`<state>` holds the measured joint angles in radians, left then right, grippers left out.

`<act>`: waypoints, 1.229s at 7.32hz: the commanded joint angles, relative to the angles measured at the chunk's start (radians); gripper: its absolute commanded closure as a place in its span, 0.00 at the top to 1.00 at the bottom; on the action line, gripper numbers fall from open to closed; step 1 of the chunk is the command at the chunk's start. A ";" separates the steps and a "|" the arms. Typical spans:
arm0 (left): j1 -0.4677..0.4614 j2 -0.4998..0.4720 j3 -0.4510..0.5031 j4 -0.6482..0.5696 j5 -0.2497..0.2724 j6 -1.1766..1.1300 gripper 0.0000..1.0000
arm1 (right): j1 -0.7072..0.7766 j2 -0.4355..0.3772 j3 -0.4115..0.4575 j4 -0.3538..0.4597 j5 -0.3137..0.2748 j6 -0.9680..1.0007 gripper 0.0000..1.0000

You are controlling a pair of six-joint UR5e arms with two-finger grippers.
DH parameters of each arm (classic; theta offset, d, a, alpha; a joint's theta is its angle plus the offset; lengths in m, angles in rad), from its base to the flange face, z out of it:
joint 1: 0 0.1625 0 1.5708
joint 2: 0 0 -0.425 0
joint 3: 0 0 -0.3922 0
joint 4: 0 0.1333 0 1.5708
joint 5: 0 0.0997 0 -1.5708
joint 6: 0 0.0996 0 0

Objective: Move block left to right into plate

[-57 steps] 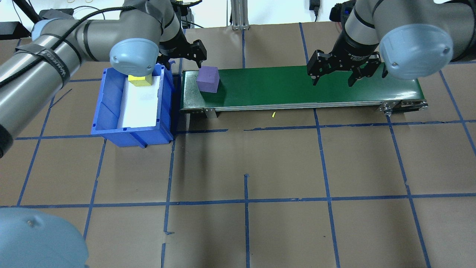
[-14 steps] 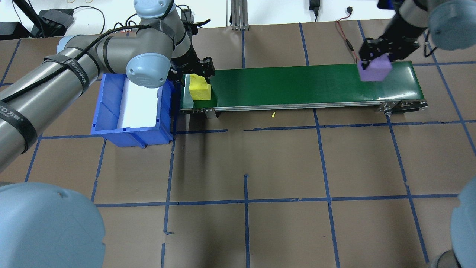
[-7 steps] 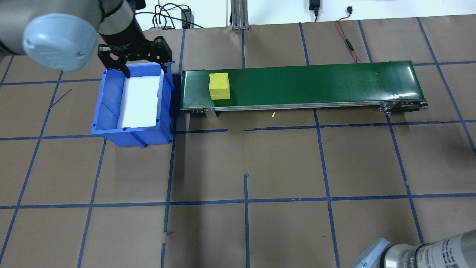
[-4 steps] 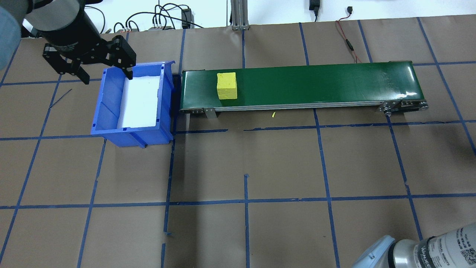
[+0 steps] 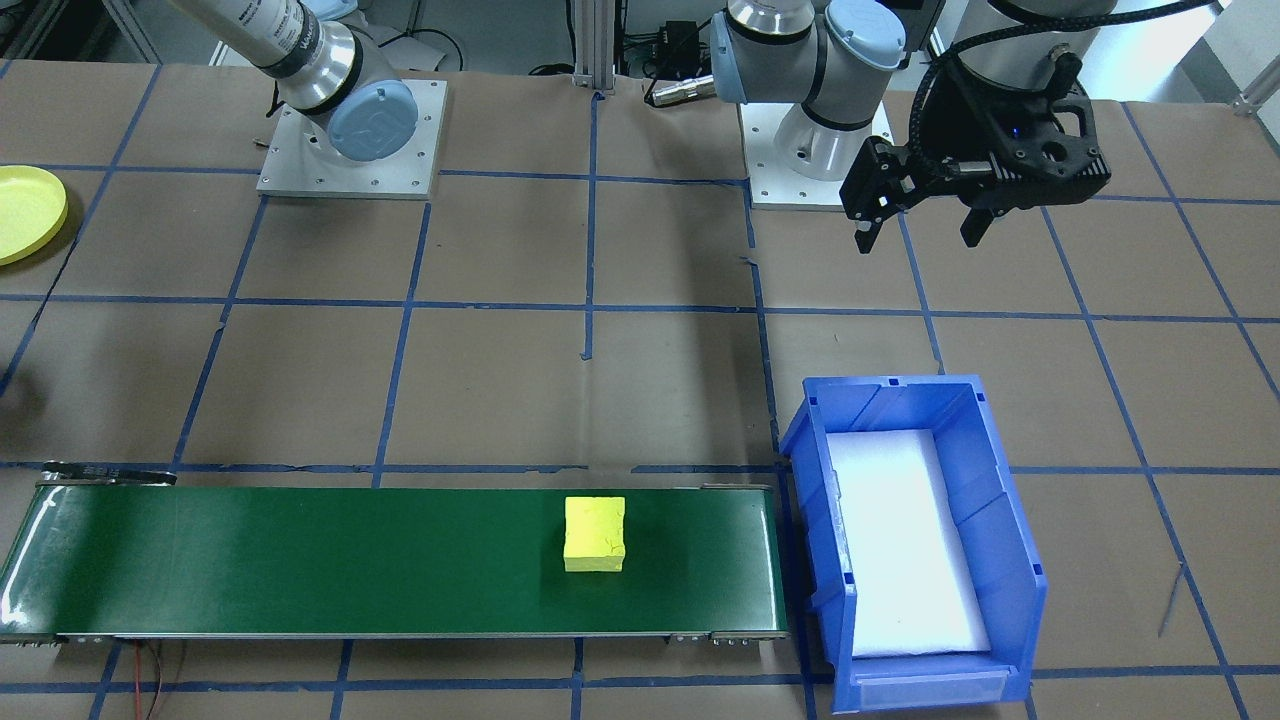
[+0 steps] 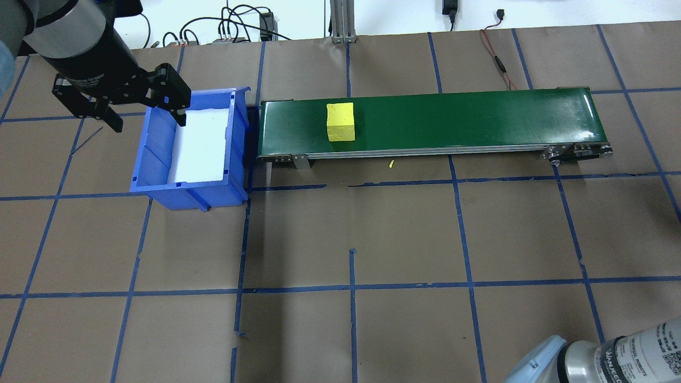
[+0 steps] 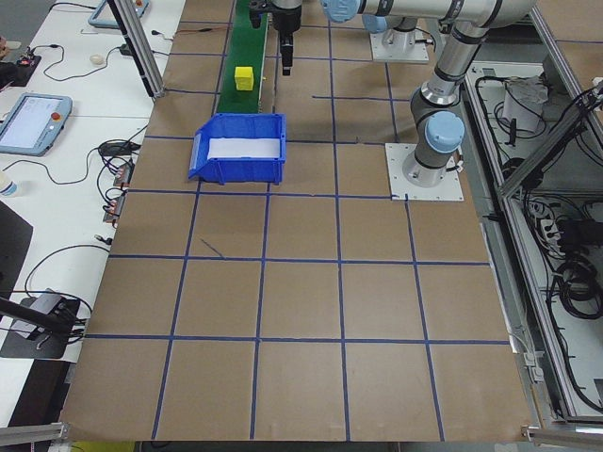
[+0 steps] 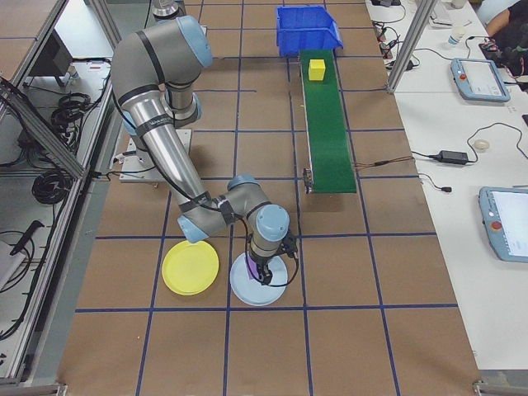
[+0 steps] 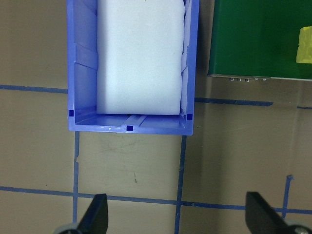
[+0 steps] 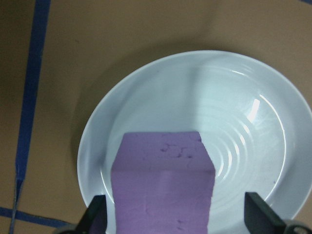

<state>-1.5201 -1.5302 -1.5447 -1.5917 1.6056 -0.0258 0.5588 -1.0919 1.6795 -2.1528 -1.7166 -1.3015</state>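
The left gripper (image 6: pixel 149 123) hangs in the air near the bin (image 6: pixel 191 194), on the robot's side of it. Its jaws are spread wide and hold nothing. Its wrist camera looks straight down on the bin's end wall and bare table (image 6: pixel 404 234).

The bin is blue and rectangular, and nothing but a white foam pad (image 6: pixel 199 141) lies in it. It stands just beside the left end of the belt (image 6: pixel 452 114), a long green conveyor running across the table.

A yellow block (image 6: pixel 341 122) sits flat on the belt, toward the bin end, clear of both grippers.

Far off the belt's other end, at the right of the table, two plates lie just beside each other: a yellow plate (image 8: pixel 190 268) nearer the robot and a pale plate (image 8: pixel 260 289) beyond it. The yellow plate has nothing in it.

The right gripper (image 10: pixel 178 217) points down over the pale plate. A purple block (image 10: pixel 163 185) lies in this plate, between the jaws. The jaws stand open, with a gap showing between the block and the finger (image 10: pixel 261 217) on one side.
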 commanded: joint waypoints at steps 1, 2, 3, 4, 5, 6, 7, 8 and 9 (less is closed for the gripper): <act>0.009 0.011 0.009 -0.013 -0.001 0.021 1.00 | 0.033 -0.078 -0.007 0.154 0.015 0.128 1.00; 0.009 0.013 0.009 -0.019 -0.001 0.041 1.00 | 0.147 -0.161 -0.009 0.260 0.046 0.247 1.00; 0.011 0.015 0.011 -0.021 -0.004 0.043 1.00 | 0.250 -0.211 -0.009 0.280 0.054 0.371 1.00; 0.012 0.015 0.009 -0.022 -0.006 0.044 1.00 | 0.320 -0.236 -0.010 0.318 0.055 0.477 1.00; 0.012 0.016 0.011 -0.022 -0.004 0.044 1.00 | 0.379 -0.241 -0.012 0.330 0.057 0.589 1.00; 0.018 0.016 0.009 -0.024 -0.036 0.043 1.00 | 0.456 -0.243 -0.012 0.330 0.066 0.688 1.00; 0.030 0.016 0.011 -0.025 -0.053 0.043 1.00 | 0.533 -0.241 -0.012 0.329 0.136 0.802 1.00; 0.031 0.019 0.012 -0.046 -0.032 0.043 1.00 | 0.618 -0.235 -0.012 0.330 0.199 0.946 1.00; 0.031 0.019 0.014 -0.048 -0.026 0.041 1.00 | 0.704 -0.235 -0.014 0.318 0.230 1.058 1.00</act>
<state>-1.4915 -1.5121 -1.5327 -1.6310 1.5713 0.0166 1.1517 -1.3289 1.6671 -1.8257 -1.5420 -0.4018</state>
